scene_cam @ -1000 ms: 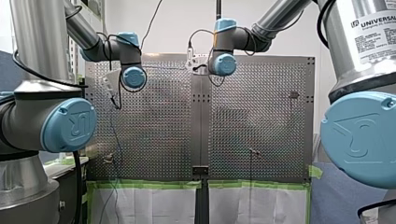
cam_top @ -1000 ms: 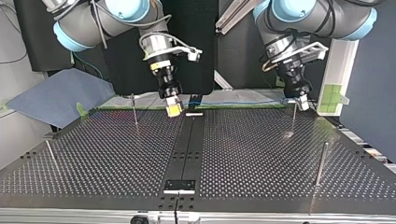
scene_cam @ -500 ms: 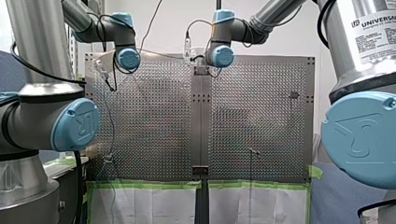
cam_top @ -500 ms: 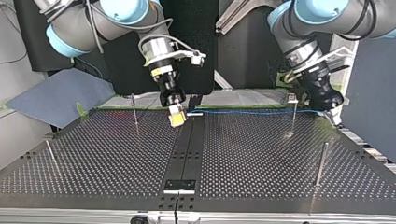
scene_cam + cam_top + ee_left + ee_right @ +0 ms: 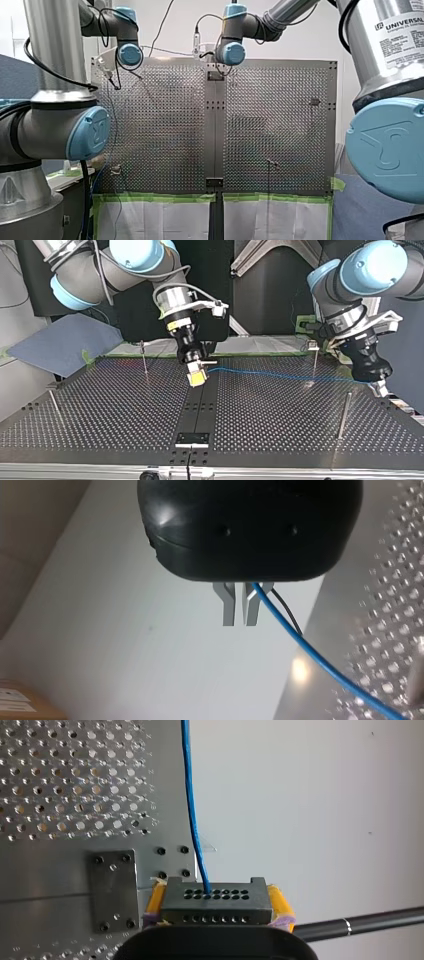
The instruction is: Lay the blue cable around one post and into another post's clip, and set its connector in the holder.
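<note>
Both grippers sit nearer the top view's camera than half a second ago. My left gripper (image 5: 240, 611) has also swung out toward that view's right, past the post (image 5: 315, 362) with the small clip on top. The blue cable (image 5: 270, 374) now crosses that post low on its shaft instead of up near the clip. Cannot tell whether cable and post touch.

Left jaws: metal fingers (image 5: 228, 605) nearly closed, only a thin slit between them, clenched on the blue cable. The cable comes out at the finger roots and runs off over the perforated table (image 5: 280, 415).

My right gripper (image 5: 196, 378): yellow pads (image 5: 280, 902) clamped on both sides of the dark connector (image 5: 216, 906), a block with rows of small holes. The cable leaves the connector's face and runs straight ahead of the gripper. The connector is over the table's dark centre strip (image 5: 200, 405), held in the gripper. The cable spans between the two grippers with a slight sag.
</note>
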Robot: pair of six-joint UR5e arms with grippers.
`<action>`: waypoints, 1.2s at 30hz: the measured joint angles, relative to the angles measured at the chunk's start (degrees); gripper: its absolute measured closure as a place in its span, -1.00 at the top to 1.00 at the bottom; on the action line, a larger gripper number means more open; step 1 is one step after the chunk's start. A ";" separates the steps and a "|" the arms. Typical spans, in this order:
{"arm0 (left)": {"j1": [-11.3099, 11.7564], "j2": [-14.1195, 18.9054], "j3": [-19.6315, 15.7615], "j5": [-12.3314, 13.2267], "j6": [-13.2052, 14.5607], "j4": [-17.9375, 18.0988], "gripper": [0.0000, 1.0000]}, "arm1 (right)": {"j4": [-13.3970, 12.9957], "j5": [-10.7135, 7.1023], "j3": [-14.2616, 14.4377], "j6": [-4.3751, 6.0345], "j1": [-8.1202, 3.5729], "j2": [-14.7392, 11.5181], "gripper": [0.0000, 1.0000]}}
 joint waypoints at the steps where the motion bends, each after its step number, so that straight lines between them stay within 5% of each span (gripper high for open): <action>1: 0.44 -0.41 0.30 0.44 -0.17 -0.16 -0.76 | 0.25 0.01 -0.39 -0.06 0.11 0.30 -1.00; 25: 13.28 -6.81 6.94 13.29 -6.44 0.79 -0.76 | 2.26 1.23 -8.13 -0.63 1.32 5.57 -1.00; 36: 17.23 -10.66 7.50 18.79 -6.74 1.47 -0.76 | 2.15 2.39 -9.82 -1.20 1.30 8.20 -1.00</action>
